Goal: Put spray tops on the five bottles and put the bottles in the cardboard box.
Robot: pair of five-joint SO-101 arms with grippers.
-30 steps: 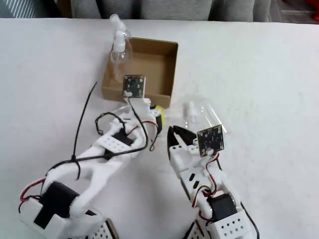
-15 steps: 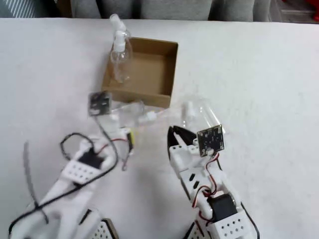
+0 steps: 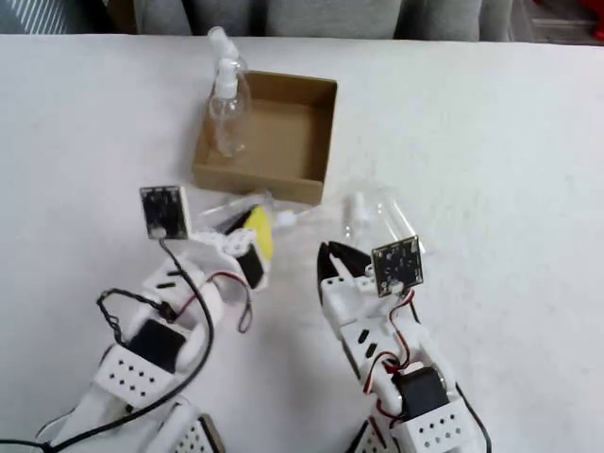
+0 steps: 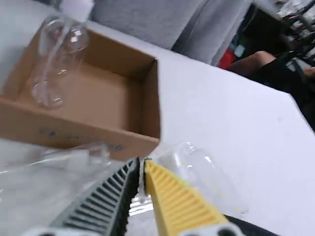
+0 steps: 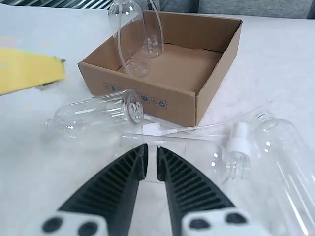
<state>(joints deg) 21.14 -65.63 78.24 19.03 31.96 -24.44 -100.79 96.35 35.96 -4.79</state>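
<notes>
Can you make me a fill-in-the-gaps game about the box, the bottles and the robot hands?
1. Inside the cardboard box there are ___ bottles.
2. The left hand has one grey finger and one ___ finger.
3. The right hand has ___ fingers.
4. The other bottles, outside the box, lie on their ___.

Missing words: two; yellow; black; sides.

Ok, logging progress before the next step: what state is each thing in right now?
cardboard box: open, upright.
two bottles in the box: spray tops on, leaning in a corner.
bottle near the box front: lying, no top.
middle bottle: lying; whether a top is fitted is unclear.
bottle beside it: lying, uncapped.
loose spray top: lying on the table, tube attached.
left gripper: shut.
right gripper: slightly open.
</notes>
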